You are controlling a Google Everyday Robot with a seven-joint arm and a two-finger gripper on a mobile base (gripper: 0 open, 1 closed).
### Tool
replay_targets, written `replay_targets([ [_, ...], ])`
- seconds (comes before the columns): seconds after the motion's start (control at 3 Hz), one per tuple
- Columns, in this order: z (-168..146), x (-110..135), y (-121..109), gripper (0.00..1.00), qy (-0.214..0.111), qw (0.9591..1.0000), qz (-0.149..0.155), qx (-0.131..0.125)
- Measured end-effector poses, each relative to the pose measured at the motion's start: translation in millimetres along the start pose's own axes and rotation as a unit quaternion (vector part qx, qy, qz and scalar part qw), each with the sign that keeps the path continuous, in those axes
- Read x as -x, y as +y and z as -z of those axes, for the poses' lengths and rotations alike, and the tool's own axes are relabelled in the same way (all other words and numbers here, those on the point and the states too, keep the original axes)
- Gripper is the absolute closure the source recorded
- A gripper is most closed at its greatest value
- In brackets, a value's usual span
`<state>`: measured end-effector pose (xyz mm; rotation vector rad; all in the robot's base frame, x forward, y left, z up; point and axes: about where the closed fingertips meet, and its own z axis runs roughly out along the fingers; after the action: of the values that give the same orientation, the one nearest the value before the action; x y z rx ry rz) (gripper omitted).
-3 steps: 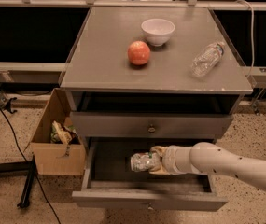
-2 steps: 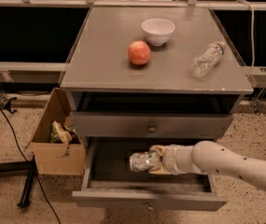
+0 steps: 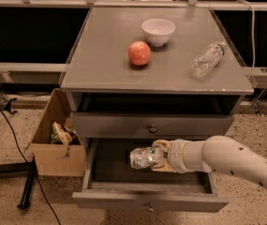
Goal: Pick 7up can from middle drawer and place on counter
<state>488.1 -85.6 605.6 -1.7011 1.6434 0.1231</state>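
Speckled floor (image 3: 264,125), grey counter (image 3: 170,74); gripper (image 3: 158,156) pinching 7up can (image 3: 140,157) inside open middle drawer (image 3: 147,201).

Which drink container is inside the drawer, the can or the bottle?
The 7up can, held by the gripper in the open drawer; the water bottle lies on the counter.

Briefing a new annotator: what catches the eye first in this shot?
The pale arm reaching in from the right, its pincer closed on the crinkled 7up can inside the open middle drawer. Next, the counter above, holding a red apple, a white bowl behind it and a clear water bottle lying on its side near the right edge. A cardboard box of clutter sits at lower left.
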Motion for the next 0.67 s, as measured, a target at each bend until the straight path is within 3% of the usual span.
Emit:
replay_targets([
  [0.67, 64.0, 60.8, -43.5, 1.00, 0.022, 0.9996, -0.014, 0.007],
])
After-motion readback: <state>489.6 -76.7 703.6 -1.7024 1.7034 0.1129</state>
